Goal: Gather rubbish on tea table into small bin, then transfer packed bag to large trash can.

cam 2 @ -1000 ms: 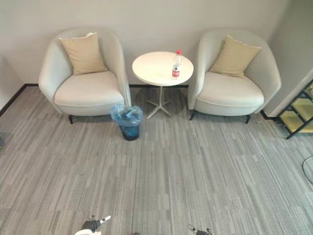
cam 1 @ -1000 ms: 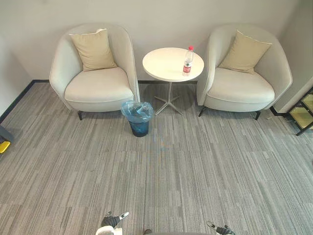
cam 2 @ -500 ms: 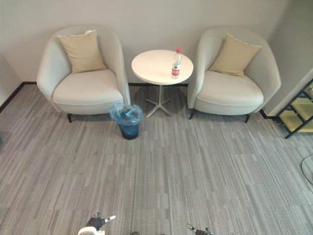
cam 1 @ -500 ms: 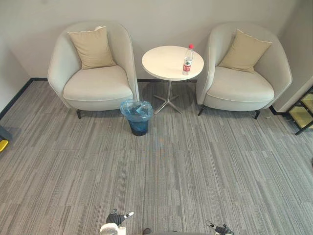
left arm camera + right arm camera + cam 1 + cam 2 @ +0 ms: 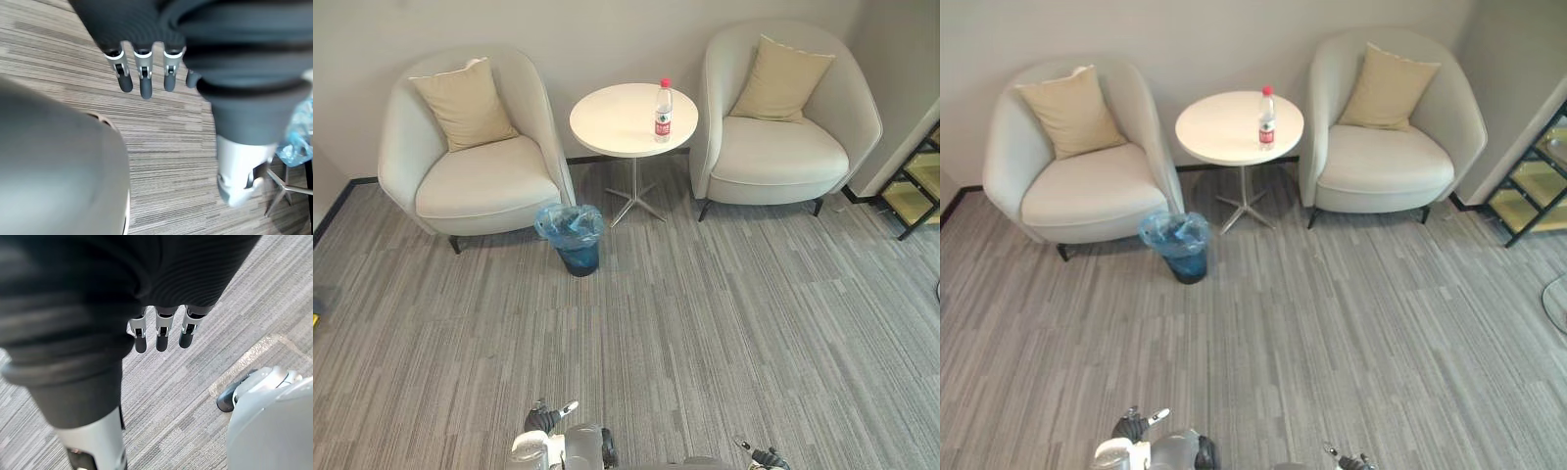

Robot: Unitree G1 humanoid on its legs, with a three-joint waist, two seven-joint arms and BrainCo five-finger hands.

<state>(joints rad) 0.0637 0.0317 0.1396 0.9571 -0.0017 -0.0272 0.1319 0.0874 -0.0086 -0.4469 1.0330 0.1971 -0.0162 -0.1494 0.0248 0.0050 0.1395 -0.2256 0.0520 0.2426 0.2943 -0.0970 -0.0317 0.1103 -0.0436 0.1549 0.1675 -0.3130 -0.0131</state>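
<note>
Standing upright on the round white surface point(image 5: 612, 127), the bottle point(image 5: 663, 110) has a red cap and a red label. It sits toward the top's 4 o'clock side, a little in from the rim. The surface is at 12 o'clock in the head view, on a thin metal stem with a star foot. It is flanked by two pale armchairs, one at 10 o'clock point(image 5: 480, 186) and one at 2 o'clock point(image 5: 773, 157). A tan cushion point(image 5: 460, 103) leans on the back of the first and another point(image 5: 781, 78) on the back of the second.

The bin point(image 5: 579, 259) stands on the grey carpet point(image 5: 705, 323) at 7 o'clock from the surface's foot, just beside the front corner of the 10 o'clock armchair. A blue bag point(image 5: 568, 220) lines it, crumpled over its rim.

The left robot hand point(image 5: 145, 78) shows at 7 o'clock on the head view's lower edge. In its wrist view the fingers hang straight over the carpet and hold nothing. The right robot hand point(image 5: 163, 333) is at 5 o'clock. Its fingers are straight and side by side above the carpet, and it is empty too. Both are well apart from the bottle and the bin. A black-framed rack point(image 5: 915, 186) stands at 3 o'clock.
</note>
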